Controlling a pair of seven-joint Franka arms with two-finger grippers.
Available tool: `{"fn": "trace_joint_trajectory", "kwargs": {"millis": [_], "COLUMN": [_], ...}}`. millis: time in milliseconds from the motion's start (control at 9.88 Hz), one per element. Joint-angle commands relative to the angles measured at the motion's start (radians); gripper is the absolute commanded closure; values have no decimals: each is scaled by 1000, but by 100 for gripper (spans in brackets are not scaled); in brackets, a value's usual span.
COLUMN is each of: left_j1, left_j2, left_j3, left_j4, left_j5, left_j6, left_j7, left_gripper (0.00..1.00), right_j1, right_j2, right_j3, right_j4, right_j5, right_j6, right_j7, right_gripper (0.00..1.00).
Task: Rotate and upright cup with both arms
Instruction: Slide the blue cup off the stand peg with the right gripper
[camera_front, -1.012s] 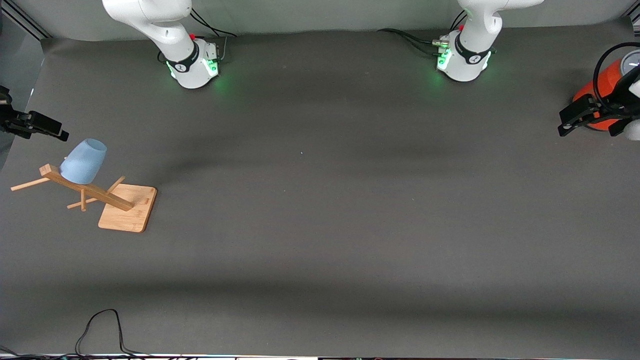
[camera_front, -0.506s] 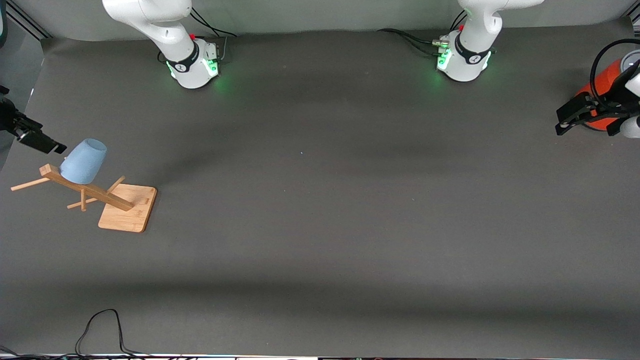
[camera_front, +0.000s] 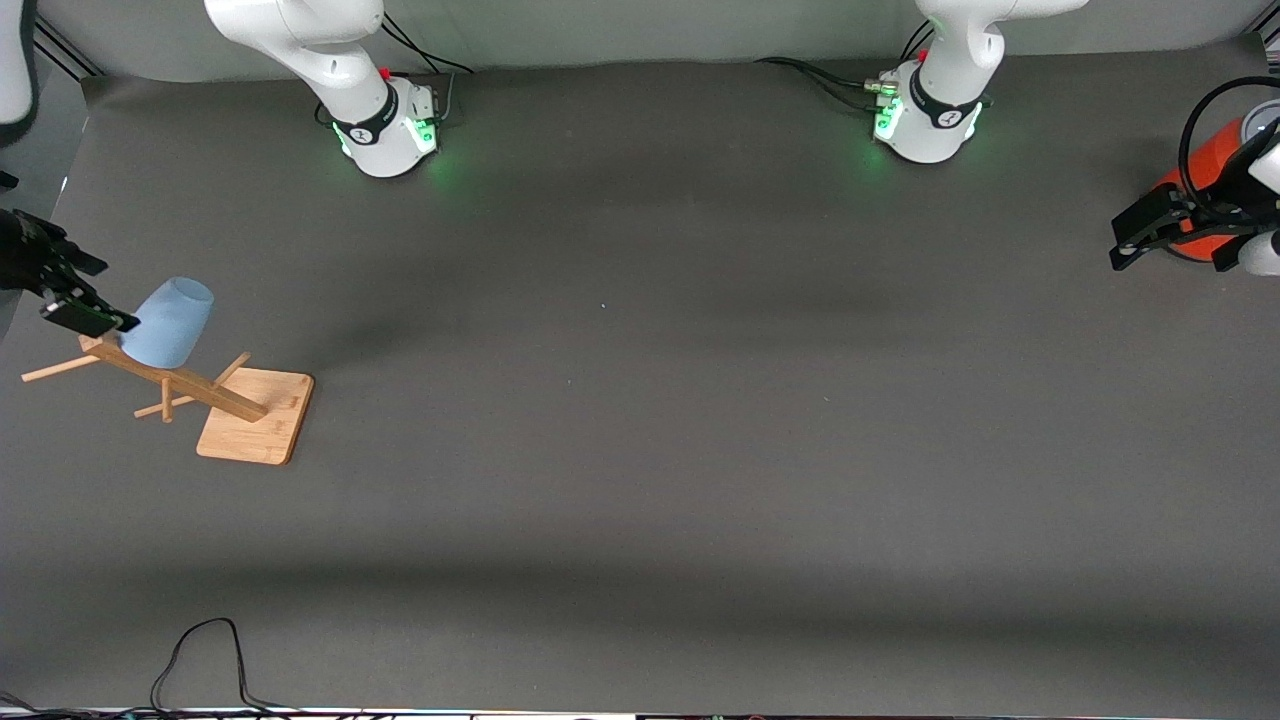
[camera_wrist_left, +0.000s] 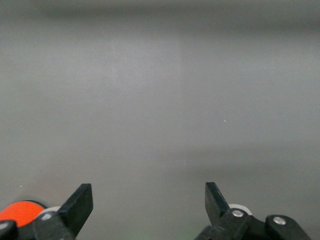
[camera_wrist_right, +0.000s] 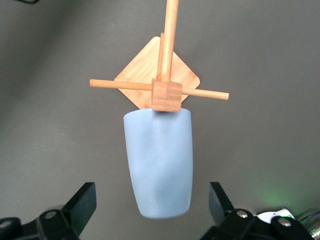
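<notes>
Cup (camera_front: 170, 322): hung tilted on a peg of the wooden rack (camera_front: 250, 415).
Right gripper (camera_front: 75, 300): fingers apart, just beside the cup.
Left gripper (camera_front: 1165, 235): fingers apart, waiting by the orange can (camera_front: 1205, 175), well apart from the cup.

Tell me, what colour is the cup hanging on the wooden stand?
Plain pale blue cup, clearest in the right wrist view.

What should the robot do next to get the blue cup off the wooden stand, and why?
Probably ease the right end effector forward until its open fingers straddle the cup, then close. The cup hangs mouth-down on a peg of the wooden stand, lined up between the fingers but not yet touched. The left end effector waits open by the orange can.
</notes>
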Motion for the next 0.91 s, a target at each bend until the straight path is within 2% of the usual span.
{"fn": "trace_joint_trajectory", "kwargs": {"millis": [0,202,304,607,810], "left_j1": [-7,-6,-4,1,1], "left_j2": [6,6,6,9,9], "left_j3": [4,6,6,6,6], "left_j4": [18,17,15,15,15], "left_j5": [-2,-2,-2,-5,-5], "left_j6": [-19,-19,-19,-19,-19], "left_j7": [6,5,3,3,3], "left_gripper": [0,0,0,0,0], "right_j1": [5,1,5,5,7], "right_j2": [-12,-16,-19,-18,-15], "right_j3": [-2,-11,-40,-44,-44], "right_j4": [-65,-115,-138,-198,-200], "right_j5": [-22,-22,-22,-20,-19], "right_j6": [64,101,118,188,196], "right_j7": [19,-22,-57,-67,-67], "right_gripper": [0,0,0,0,0]}}
